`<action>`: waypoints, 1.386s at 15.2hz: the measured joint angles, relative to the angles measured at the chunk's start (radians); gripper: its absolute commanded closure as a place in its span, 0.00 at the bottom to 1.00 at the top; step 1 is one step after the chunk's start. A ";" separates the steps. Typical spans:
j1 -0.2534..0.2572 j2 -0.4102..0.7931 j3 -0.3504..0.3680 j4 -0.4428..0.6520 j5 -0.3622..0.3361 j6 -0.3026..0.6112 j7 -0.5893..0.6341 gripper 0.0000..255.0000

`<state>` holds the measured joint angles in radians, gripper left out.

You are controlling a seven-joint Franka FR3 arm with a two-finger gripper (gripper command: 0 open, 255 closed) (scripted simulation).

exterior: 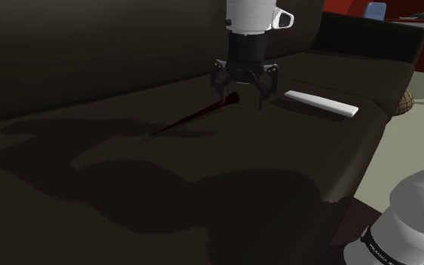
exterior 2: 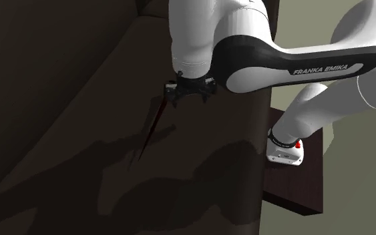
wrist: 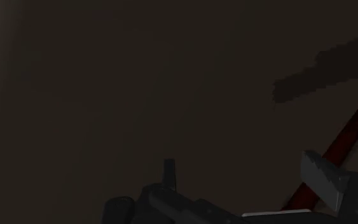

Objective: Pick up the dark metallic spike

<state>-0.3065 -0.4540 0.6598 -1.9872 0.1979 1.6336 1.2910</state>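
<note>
Shoulder view: shows black jaws spread wide, straddling thick end of long, dark-red metallic spike (exterior: 193,116) lying on dark sofa seat (exterior: 89,173). Second exterior view: shows spike slanting away beneath them. Wrist view: puts it just beside one finger (wrist: 323,175).

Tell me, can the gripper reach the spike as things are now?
Probably yes: the gripper hangs over the spike at its thick end, fingers apart, nothing between them; the white bar lies off to one side.

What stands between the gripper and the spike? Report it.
Nothing visible. The gripper is at the thick end of the spike, which rests on the sofa seat; the white flat object lies apart, to the shoulder view's right.
</note>
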 measured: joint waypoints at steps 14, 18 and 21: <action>-0.108 0.525 0.340 0.376 -0.351 -0.069 0.767 0.00; -0.111 0.520 0.338 0.353 -0.347 -0.047 0.766 1.00; -0.111 0.520 0.338 0.352 -0.347 -0.046 0.766 1.00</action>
<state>-0.4178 0.0664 0.9982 -1.6353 -0.1496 1.5876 2.0568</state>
